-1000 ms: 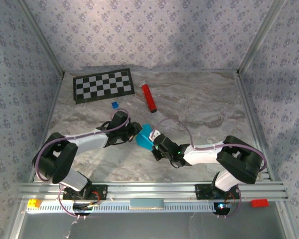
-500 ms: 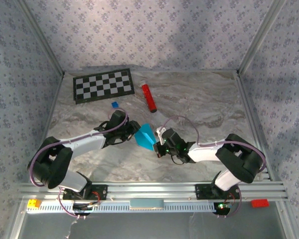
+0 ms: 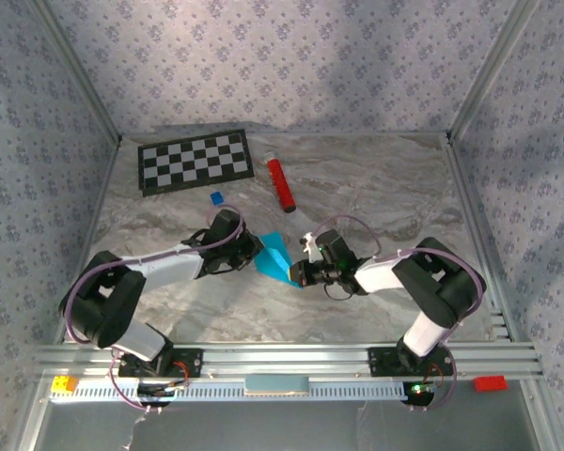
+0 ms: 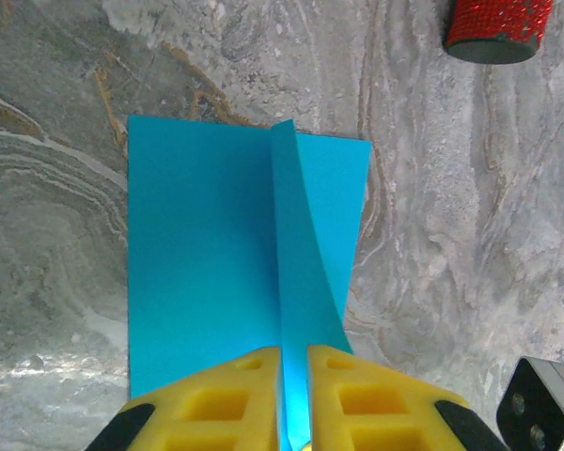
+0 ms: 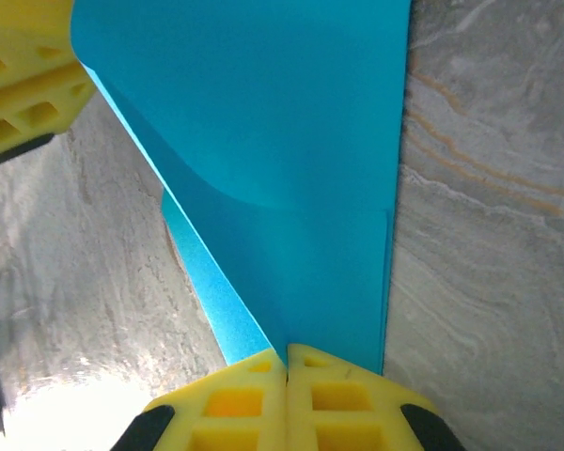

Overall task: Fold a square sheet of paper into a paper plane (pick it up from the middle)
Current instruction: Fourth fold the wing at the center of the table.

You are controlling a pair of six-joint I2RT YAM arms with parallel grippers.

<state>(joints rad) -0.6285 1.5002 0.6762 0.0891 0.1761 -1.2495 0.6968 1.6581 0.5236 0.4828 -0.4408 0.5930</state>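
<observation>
Since 1 second back: my right forearm has swung in and lies more level, and its gripper (image 5: pixel 287 355) has turned nearly on the spot. My left gripper (image 4: pixel 294 365) has narrowed onto the fold. The blue paper (image 3: pixel 275 256) has sunk flatter.

Paper: mid-table, between my 2 grippers. From above, the long axis runs diagonally, far-left to near-right, tapering to a tip at the near-right end by my right gripper. Bright cyan, partly folded: 1 panel flat on the marble, 1 raised crease running straight away from my left fingers (image 4: pixel 230 399), 1 flap curling up beside it.

Left jaws: almost together, closing around the crease. Right jaws: pressed closed on the paper's edge.

Red cylinder (image 3: pixel 281 184): farther back, well apart from the paper.
</observation>
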